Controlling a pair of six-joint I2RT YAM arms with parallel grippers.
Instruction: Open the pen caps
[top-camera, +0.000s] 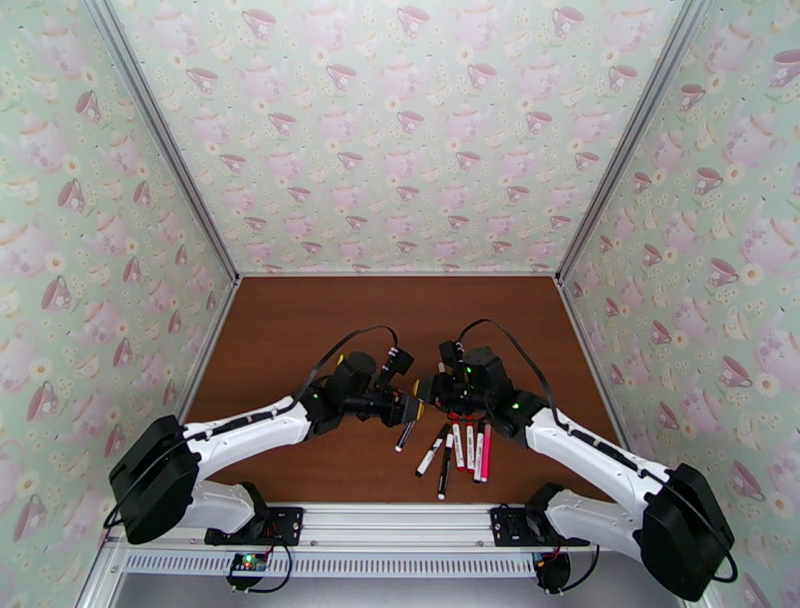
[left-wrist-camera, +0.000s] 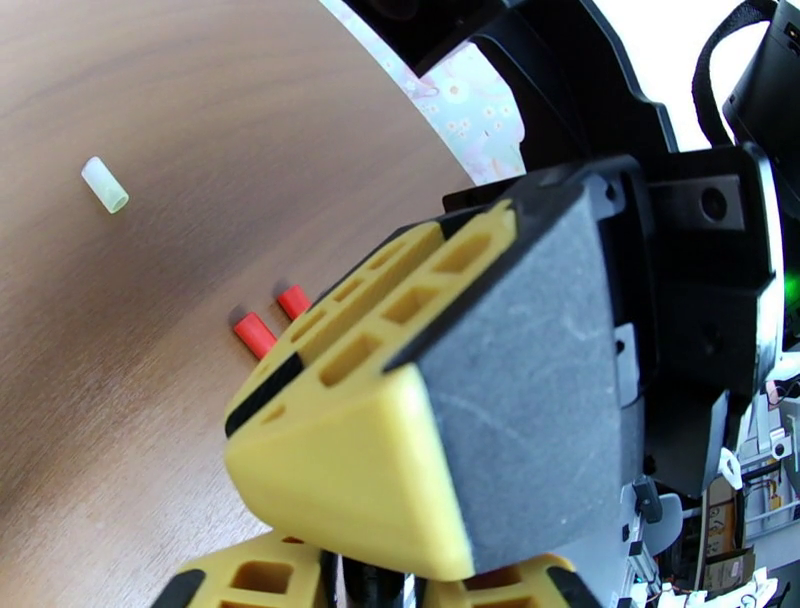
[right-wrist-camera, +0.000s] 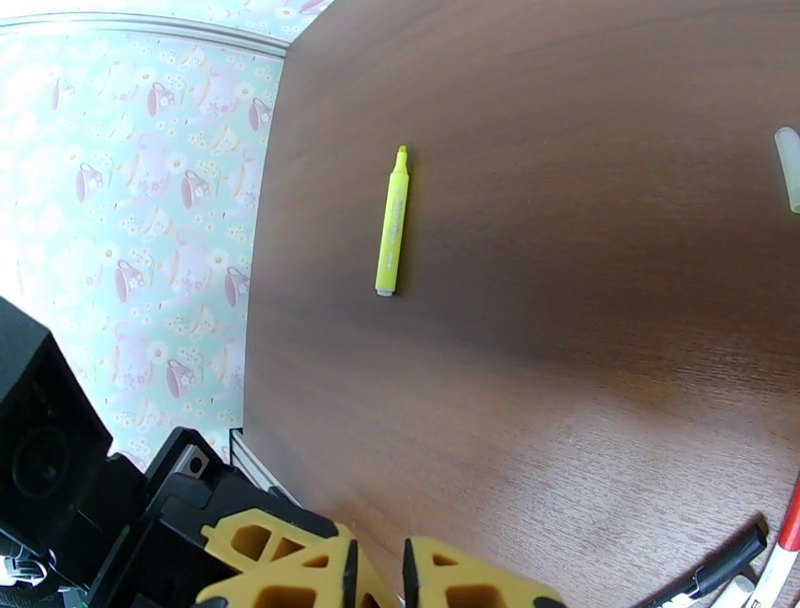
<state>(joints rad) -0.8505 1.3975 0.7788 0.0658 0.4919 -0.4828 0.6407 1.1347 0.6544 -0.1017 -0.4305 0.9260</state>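
**Desk** (top-camera: 300, 330): brown wood-grain top, walled on the left, far and right edges by teacup-print panels.

**Left gripper** (top-camera: 405, 406): at the middle of the desk, on an arm reaching in from the near-left corner. Yellow fingers (left-wrist-camera: 340, 470) with grey pads. Whether it is clenched or released cannot be told, as the gap runs off the bottom of the wrist view.

**Pale cap** (left-wrist-camera: 104, 185): short, translucent and yellowish, lying alone on bare desk, well apart from the other caps.

**Red caps** (left-wrist-camera: 254, 335): two, side by side on the desk, their near ends hidden behind the right gripper's finger.

**Yellow pen** (right-wrist-camera: 392, 222): uncapped with the tip bare, lying flat on open desk nearer the left wall panel.

**Right gripper** (top-camera: 430, 388): nose to nose with the left one at mid-desk. Its jaws are clenched to a narrow slit. What lies between them, if anything, cannot be told.

**Pens** (top-camera: 458, 447): slim white-barrelled markers with black or red ends, lying loosely parallel near the near edge, just in front of the two grippers.

**Pink pen** (top-camera: 487, 455): the rightmost of that group, beside the right arm.
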